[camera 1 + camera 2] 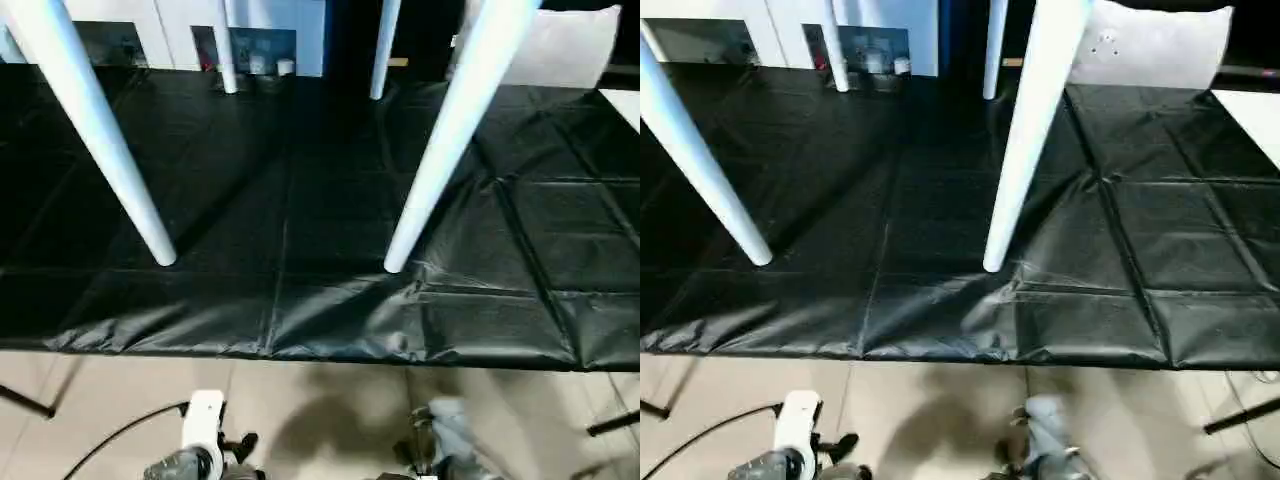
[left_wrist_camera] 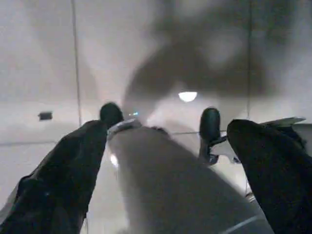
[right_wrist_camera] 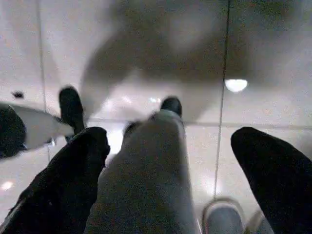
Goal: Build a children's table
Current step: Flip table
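Four white legs (image 1: pixel 445 140) stand on your black sheet (image 1: pixel 300 300); left gripper (image 2: pixel 165 161) and right gripper (image 3: pixel 165 165) spread wide, each apparently around nothing.

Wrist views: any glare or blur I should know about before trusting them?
Left wrist view: a bright ceiling-light reflection on the glossy floor, dark soft shadow above it, the pincer's near fingers out of focus. Right wrist view: similar glare spot, blurred fingers, a broad shadow across the tiles.
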